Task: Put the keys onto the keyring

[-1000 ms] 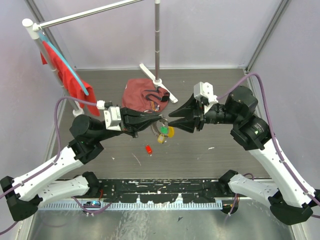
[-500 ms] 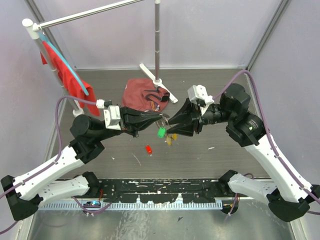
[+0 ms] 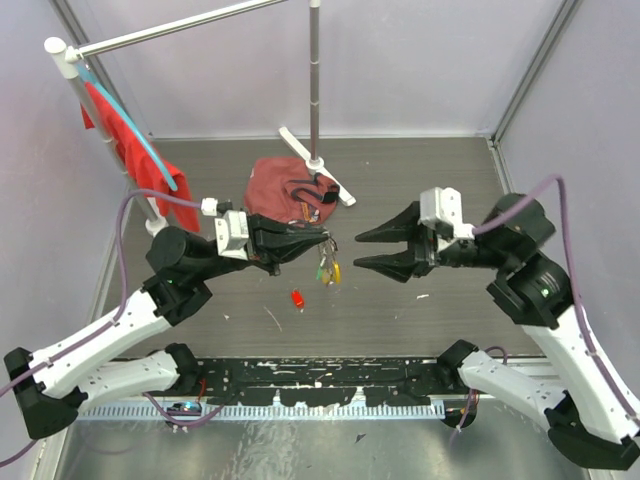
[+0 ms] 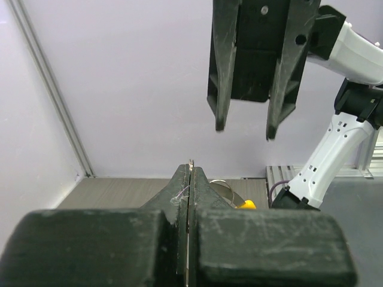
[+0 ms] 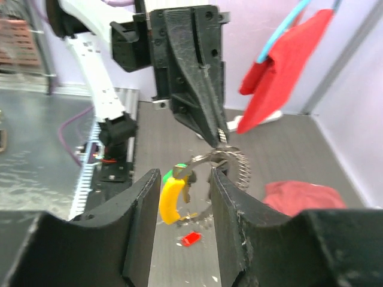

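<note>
The keyring [image 5: 232, 162], a thin loop of coiled silvery wire, is pinched at the very tip of your left gripper [image 3: 323, 238], whose fingers are pressed flat together on it. The loop hangs free in the air just below those fingertips, likely so that its wire stays reachable from the other side. A yellow-headed key [image 5: 169, 199] and a green-headed key [image 3: 323, 267] dangle from the ring, directly under the left fingertips, which suggests both are already threaded on. A red-headed key [image 3: 297, 298] lies on the table, below and a little to the near side of the left gripper, apart from the ring; it looks like the one not yet done.

Your right gripper [image 3: 355, 250] faces the left one, level with it. Its fingers are partly open and grip nothing, and a clear gap separates it from the ring.

Half a second ago the right gripper was pressed up against the left fingertips, working at the ring and keys. It has now let go and backed away towards its own side. The left gripper has stayed put, and the red-headed key has not moved.
</note>
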`<state>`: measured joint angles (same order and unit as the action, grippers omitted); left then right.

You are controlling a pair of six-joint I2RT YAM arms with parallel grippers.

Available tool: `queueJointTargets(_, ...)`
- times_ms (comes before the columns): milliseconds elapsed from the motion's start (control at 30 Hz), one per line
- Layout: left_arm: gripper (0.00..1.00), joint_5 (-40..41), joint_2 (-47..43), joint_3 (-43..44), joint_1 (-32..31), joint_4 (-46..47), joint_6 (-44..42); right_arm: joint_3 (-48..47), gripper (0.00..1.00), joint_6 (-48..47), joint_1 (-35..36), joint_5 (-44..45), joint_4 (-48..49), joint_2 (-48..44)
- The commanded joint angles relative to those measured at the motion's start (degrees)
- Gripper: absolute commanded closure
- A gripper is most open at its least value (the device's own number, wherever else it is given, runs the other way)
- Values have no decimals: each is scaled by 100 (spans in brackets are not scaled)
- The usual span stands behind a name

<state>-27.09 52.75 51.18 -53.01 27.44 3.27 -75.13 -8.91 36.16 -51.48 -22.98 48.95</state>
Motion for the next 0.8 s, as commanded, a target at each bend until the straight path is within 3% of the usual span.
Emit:
queueJointTargets(0, 100, -328, 45, 187, -8, 174, 24, -139, 55, -543, 22, 1329, -351, -207)
queueJointTargets(100, 100, -454, 97, 245, -3, 249, 67, -200, 56, -846, 18, 1578, -838, -27)
queueJointTargets(267, 100, -459, 177, 298, -6, 326, 60, -245, 49, -840, 16, 1105, -1034, 244)
queueJointTargets(767, 100, -292, 524, 477, -7, 613, -27, 357, 40, 24, 22, 1188, -20, 226)
